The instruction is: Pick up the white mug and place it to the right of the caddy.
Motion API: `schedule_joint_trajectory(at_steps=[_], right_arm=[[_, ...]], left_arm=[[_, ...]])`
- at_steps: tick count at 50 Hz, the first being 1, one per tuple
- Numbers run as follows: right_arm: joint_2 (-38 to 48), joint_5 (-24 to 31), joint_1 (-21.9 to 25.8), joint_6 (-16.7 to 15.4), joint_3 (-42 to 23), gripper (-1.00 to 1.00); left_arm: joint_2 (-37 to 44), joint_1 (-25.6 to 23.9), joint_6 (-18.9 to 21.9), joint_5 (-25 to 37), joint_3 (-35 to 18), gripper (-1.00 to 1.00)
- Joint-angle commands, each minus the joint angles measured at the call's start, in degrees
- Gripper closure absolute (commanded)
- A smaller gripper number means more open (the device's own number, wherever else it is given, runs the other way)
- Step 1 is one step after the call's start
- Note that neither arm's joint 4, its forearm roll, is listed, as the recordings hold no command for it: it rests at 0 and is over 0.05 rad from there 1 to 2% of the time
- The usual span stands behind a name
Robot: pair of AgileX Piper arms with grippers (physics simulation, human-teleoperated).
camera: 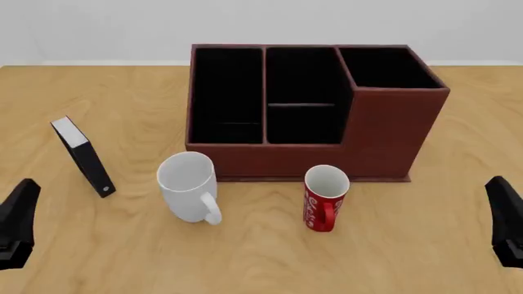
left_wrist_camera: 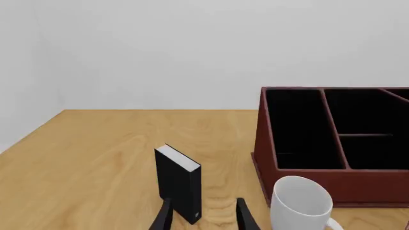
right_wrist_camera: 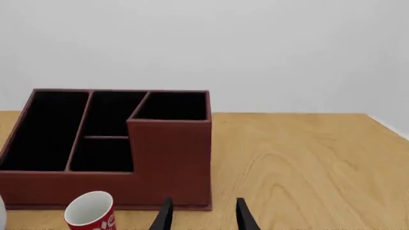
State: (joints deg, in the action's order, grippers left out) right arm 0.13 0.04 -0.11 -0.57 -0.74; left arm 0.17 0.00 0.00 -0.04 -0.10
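Right of caddy (camera: 384,131), bare table (camera: 466,122).

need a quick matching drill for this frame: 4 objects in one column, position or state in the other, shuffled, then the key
Objects:
1. white mug
2. red mug
3. caddy
4. black-and-white book

Descriptions:
A. stands alone on the table's left side, nearest the left gripper
B. largest item, behind both mugs, with a taller right section
C. in front of the caddy's left half, handle toward the camera
D. in front of the caddy's right half, white lettering on its side

Pairs: 1-C, 2-D, 3-B, 4-A
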Motion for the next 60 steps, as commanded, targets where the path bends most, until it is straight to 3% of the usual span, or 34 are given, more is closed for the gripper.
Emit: schedule_joint_trajectory(at_steps=[1, 13, 26, 36, 39, 53, 60], right_arm=[[0.1, 0.0, 0.2, 0.9, 0.5, -1.0], [-0.1, 1.8, 1.4, 2.2, -2.1, -1.0], [-0.1, 6.7, 6.0, 0.7, -8.5, -1.0], [0.1, 11.6, 11.4, -3.2, -15.1, -1.0], [2.9, 16.7, 12.7, -4.2, -23.1, -1.0], [12.0, 20.7, 18.0, -10.0, -34.6, -1.0], [18.8, 22.2, 23.1, -13.1, -40.6, -1.0]], left_arm=[[0.3, 0.0, 0.0, -0.1, -0.1, -1.0], [0.3, 0.0, 0.0, -0.1, -0.1, -1.0], [0.3, 0.0, 0.0, -0.1, -0.1, -1.0], [0.3, 0.0, 0.0, -0.1, -0.1, -1.0], [0.3, 0.0, 0.0, -0.1, -0.1, -1.0], [0.3, 0.0, 0.0, -0.1, -0.1, -1.0], [0.3, 0.0, 0.0, -0.1, -0.1, -1.0]])
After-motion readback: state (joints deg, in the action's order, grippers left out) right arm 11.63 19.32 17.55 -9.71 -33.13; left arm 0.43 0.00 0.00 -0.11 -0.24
